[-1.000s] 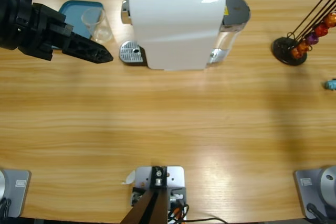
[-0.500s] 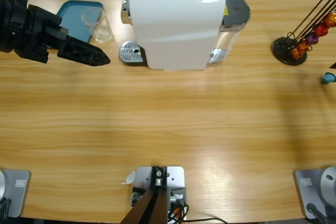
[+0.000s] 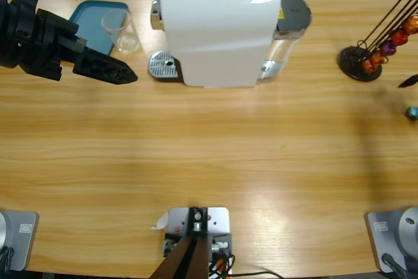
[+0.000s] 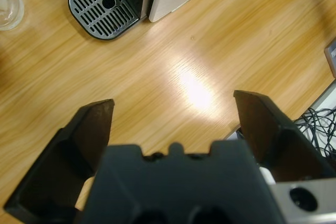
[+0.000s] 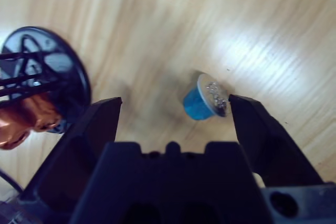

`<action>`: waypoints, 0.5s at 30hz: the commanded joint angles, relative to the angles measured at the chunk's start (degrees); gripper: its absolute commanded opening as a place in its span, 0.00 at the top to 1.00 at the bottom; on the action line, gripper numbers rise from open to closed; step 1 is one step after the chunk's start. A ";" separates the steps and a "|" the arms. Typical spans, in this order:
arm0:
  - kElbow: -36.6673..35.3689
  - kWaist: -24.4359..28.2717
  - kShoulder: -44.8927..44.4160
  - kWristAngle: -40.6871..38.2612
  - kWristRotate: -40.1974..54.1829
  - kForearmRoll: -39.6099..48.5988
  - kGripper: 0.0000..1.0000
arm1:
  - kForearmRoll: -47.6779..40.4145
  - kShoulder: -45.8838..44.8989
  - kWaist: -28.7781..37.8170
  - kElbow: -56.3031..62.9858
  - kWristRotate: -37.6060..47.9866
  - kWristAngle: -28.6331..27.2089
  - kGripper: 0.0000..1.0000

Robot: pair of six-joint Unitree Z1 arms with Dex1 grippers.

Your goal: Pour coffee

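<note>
No coffee is in view. A clear glass (image 3: 121, 30) stands beside a blue tray (image 3: 88, 17), with only its edge (image 4: 7, 8) in the left wrist view. The white coffee machine (image 3: 219, 29) has a metal drip tray (image 3: 163, 65) (image 4: 107, 5) at its front. My left gripper (image 3: 129, 74) (image 4: 173, 100) hovers open over bare wood, left of the drip tray and below the glass. My right gripper (image 5: 174, 99) is open above a blue capsule (image 5: 205, 102) (image 3: 412, 112) lying on the table. Only one jaw tip of the right gripper (image 3: 408, 82) shows at the high view's right edge.
A black capsule stand (image 3: 360, 62) (image 5: 44, 74) with wire arms holds copper, orange and purple capsules (image 3: 392, 40) at the back right. The machine's grey water tank (image 3: 292, 14) sits on its right side. Cables (image 4: 317, 129) hang past the table edge.
The left gripper has drawn back slightly to the left. The blue capsule has shifted to a lower spot by the right edge, and a black jaw tip has come into view above it.
</note>
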 commanded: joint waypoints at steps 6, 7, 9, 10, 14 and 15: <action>2.52 0.54 -0.36 -0.67 0.46 -1.01 0.01 | -2.42 0.67 -2.03 3.30 4.63 2.47 0.11; 2.59 0.54 -0.50 -0.66 0.46 -1.01 0.01 | -3.47 0.71 -2.38 3.46 4.63 2.35 0.11; 2.75 0.63 -0.64 -0.66 0.46 -1.01 0.01 | -4.62 0.85 -3.01 3.46 4.63 2.33 0.11; 2.80 0.63 -0.64 -0.66 0.46 -1.01 0.01 | -5.25 1.17 -3.08 3.48 4.63 2.37 0.11; 2.82 0.63 -0.55 -0.66 0.37 -1.13 0.01 | -6.99 2.27 -3.08 3.55 4.54 2.63 0.11; 2.84 0.63 -0.55 -0.66 0.37 -1.16 0.01 | -7.31 2.48 -3.08 3.60 4.54 2.79 0.11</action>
